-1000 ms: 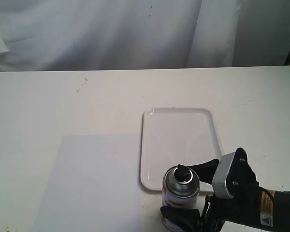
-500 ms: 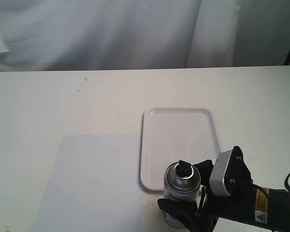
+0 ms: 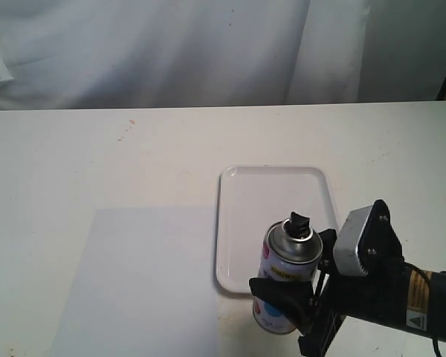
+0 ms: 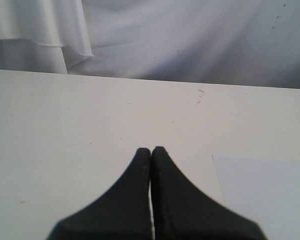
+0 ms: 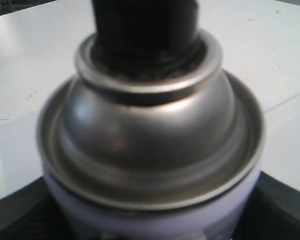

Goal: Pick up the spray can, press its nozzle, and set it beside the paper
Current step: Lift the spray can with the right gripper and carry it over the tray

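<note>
So the paper (image 3: pixel 141 282) is lying flat on the table (image 3: pixel 97 149), with the tray (image 3: pixel 275 172) sitting just beside it. The right gripper (image 3: pixel 303 271) is pinching the spray can (image 3: pixel 284 265) upright between its black fingers (image 3: pixel 279 294), at the tray's near edge. The left gripper (image 4: pixel 150 152) is hanging pressed together, holding nothing. The nozzle (image 3: pixel 299 221) is showing up blurry and cropped in the right wrist view, and I can't tell if the can's touching down.

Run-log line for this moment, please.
right claw: shut on small white-labelled, silver-topped spray can | black nozzle: untouched | left claw: shut, empty | pale bluish paper sheet: flat, left of can in exterior view
</note>
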Controlling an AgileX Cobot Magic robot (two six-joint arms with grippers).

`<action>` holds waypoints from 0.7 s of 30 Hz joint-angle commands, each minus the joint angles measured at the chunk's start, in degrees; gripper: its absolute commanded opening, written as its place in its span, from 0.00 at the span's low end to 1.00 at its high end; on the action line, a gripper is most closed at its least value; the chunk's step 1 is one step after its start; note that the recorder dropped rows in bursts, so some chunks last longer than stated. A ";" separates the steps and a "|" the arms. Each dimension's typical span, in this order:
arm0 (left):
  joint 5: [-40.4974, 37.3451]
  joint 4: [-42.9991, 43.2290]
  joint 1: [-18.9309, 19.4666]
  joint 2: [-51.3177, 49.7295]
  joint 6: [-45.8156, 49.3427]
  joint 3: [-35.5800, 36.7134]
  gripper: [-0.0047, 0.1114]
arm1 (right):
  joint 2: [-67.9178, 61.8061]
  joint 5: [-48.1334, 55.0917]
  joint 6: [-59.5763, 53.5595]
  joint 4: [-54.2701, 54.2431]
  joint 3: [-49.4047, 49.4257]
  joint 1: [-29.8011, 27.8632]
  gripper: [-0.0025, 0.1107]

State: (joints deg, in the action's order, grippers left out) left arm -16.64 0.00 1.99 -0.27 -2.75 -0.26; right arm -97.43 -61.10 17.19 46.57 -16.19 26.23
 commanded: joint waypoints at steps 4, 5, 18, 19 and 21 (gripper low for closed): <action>0.36 0.00 0.04 0.27 0.04 0.26 0.04 | 10.75 10.79 9.52 0.89 -1.47 0.09 0.02; 0.36 0.00 0.04 0.27 0.04 0.26 0.04 | 11.49 13.43 11.62 0.89 -2.35 0.09 0.02; 0.36 0.00 0.04 0.27 0.04 0.26 0.04 | 14.62 45.49 21.80 6.81 -17.26 9.37 0.02; 0.36 0.00 0.04 0.27 0.04 0.26 0.04 | 14.62 48.19 21.89 6.81 -18.22 10.40 0.02; 0.36 0.00 0.04 0.27 0.04 0.26 0.04 | 14.62 53.82 21.89 6.81 -20.39 12.16 0.02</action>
State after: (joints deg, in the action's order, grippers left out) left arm -16.64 0.00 1.99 -0.27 -2.75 -0.26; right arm -83.51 -13.67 38.95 53.61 -33.63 36.50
